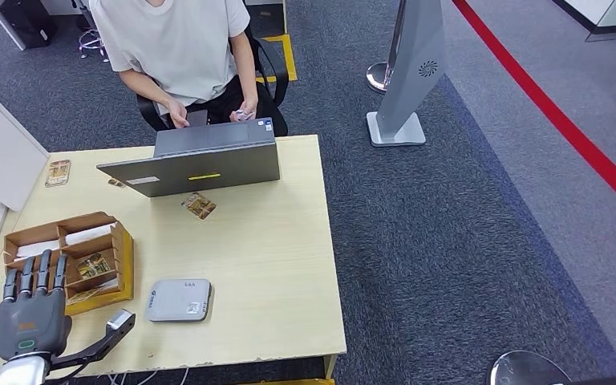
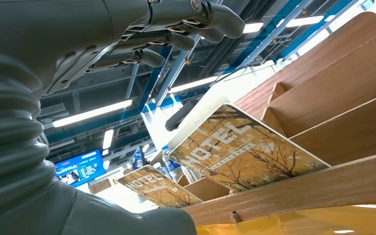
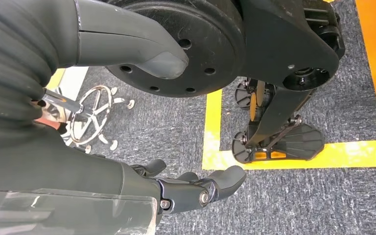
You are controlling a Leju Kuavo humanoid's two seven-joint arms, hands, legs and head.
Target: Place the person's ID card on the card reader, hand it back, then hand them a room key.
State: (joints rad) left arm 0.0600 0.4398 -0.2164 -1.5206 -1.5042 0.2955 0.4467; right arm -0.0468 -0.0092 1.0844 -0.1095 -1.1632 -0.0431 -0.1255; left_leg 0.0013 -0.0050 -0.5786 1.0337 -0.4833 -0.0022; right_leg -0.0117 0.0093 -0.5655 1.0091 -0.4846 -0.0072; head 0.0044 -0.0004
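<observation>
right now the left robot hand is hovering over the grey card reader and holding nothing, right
Not quite: the head view shows the left robot hand over the wooden organizer, not the card reader, which lies beside it. It does hold nothing.

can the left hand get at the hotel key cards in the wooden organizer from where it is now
Probably yes. The left hand hovers open right at the wooden organizer, and the hotel key cards stand tilted in open-topped slots with nothing covering them.
</observation>
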